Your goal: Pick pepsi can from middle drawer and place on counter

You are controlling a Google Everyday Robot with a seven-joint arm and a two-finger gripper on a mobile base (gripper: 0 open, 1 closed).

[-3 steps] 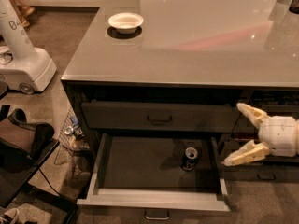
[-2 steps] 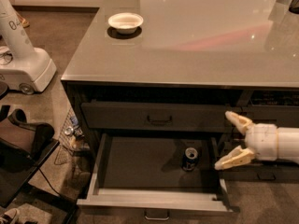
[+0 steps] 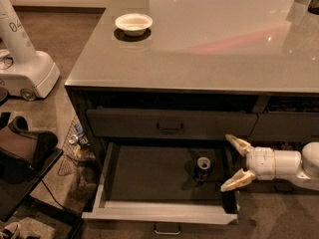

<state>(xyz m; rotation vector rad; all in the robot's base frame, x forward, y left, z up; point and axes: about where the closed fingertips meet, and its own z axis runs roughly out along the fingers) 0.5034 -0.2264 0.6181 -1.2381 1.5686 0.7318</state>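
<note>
The pepsi can (image 3: 202, 169) stands upright in the right part of the open middle drawer (image 3: 159, 210), a dark can with a silver top. My gripper (image 3: 235, 163) comes in from the right at the drawer's right rim. It is open and empty, with the can a little to the left of its fingertips. One pale finger (image 3: 238, 144) is above and the other (image 3: 238, 180) below. The glossy grey counter (image 3: 219, 44) spreads above the drawers.
A white bowl (image 3: 133, 23) sits on the counter's far left. A dark-fronted drawer with a black handle (image 3: 169, 127) is shut above the open one. A white machine (image 3: 22, 63) and dark clutter (image 3: 25, 153) stand on the floor at left.
My gripper has moved left toward the can, from right of the drawer to its right rim. The can and drawer have not moved.
</note>
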